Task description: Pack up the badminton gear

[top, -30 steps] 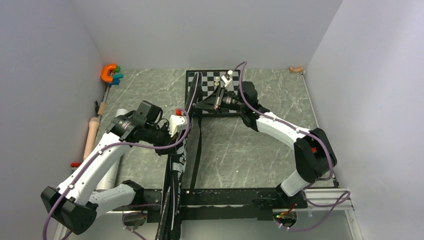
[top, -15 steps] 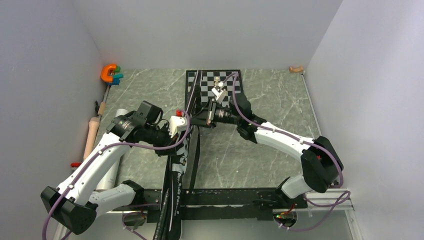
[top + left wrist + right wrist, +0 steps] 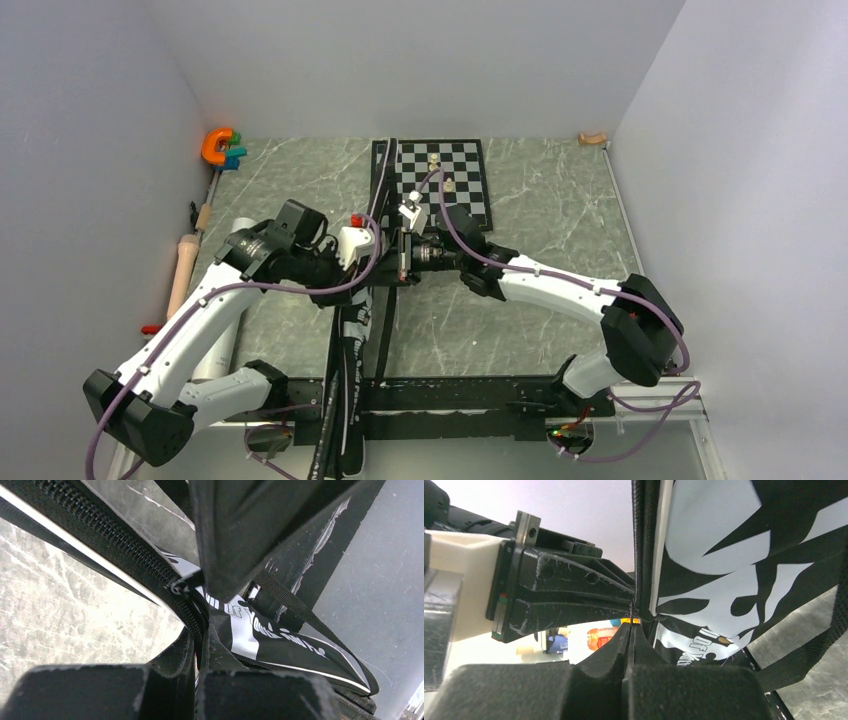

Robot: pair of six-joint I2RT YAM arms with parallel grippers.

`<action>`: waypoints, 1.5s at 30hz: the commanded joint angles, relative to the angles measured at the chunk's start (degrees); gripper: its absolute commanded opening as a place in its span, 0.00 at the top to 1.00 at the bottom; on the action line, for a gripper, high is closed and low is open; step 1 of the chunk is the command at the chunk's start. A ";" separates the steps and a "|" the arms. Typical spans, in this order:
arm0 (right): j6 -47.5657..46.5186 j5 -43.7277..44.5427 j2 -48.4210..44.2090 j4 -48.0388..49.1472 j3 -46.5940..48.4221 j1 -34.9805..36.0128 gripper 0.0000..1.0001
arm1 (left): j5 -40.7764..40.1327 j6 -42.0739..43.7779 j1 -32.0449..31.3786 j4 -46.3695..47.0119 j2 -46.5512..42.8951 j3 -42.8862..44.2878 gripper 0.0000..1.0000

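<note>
Left pincer (image 3: pixel 383 257) clamped on the black bag (image 3: pixel 349 345) at its zipper (image 3: pixel 125 562). Right pincer (image 3: pixel 401 257) pinched on the same edge, tip to tip. Bag runs from chessboard (image 3: pixel 462 172) to worktop (image 3: pixel 540 300) near edge.

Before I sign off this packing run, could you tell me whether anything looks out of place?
The black bag stands on its edge rather than lying flat, pinched between the left tool and the right tool, and its near end juts past the near edge of the table. Nothing looks spilled or damaged.
</note>
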 commanded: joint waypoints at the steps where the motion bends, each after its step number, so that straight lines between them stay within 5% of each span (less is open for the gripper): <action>1: -0.41 -3.92 -0.17 -0.28 2.86 1.69 0.95 | -2.93 -1.86 0.04 8.86 1.33 4.98 1.00; 10: -15.77 12.31 -8.98 -18.96 6.71 1.29 0.37 | -5.65 -7.94 0.10 12.66 3.72 6.00 1.00; 13: -23.67 19.67 -10.66 -24.60 8.08 4.68 0.30 | -8.84 -10.48 0.41 13.39 5.11 6.91 1.00; 22: -32.61 47.42 -5.02 -34.67 12.87 20.40 0.14 | -8.66 -17.65 2.19 14.28 10.93 15.38 1.00; 31: -34.89 67.27 3.85 -34.57 21.15 28.49 0.13 | -7.88 -22.01 3.09 15.59 10.54 15.71 1.00; 45: -35.98 68.88 9.11 -30.25 24.91 29.14 0.14 | -8.77 -22.67 3.08 17.33 8.39 13.24 1.00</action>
